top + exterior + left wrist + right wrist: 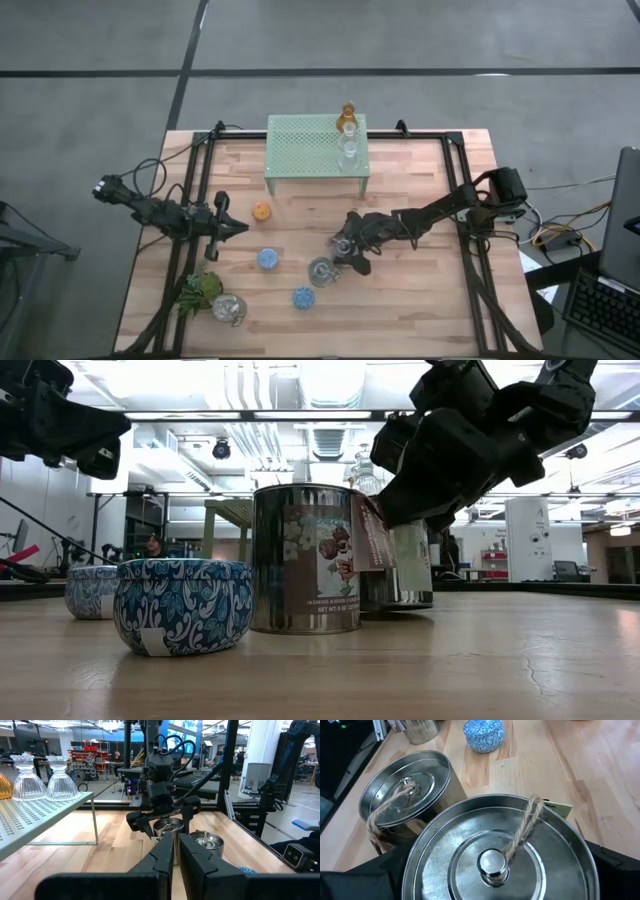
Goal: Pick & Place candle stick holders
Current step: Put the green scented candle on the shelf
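My right gripper (pixel 347 243) is open, slanting down around a silvery metal holder (pixel 495 855) at the table's middle. Its fingers stand on either side of the lid; I cannot tell whether they touch. The holder stands on the table (pixel 405 575). A second silvery holder (pixel 322 270) stands close by on the near side. My left gripper (pixel 238 228) is shut and empty, left of centre. Two blue holders (pixel 268 259) (pixel 303 297), an orange one (pixel 262 211) and a third silvery one (pixel 230 310) stand on the table. An amber glass holder (pixel 347 118) and two clear ones (pixel 349 148) stand on the mesh stand.
The pale-green mesh stand (pixel 300 145) is at the table's far middle. A green leafy plant (pixel 200 290) lies near the front left, beside the third silvery holder. Bare wood shows at the table's near right (pixel 430 300).
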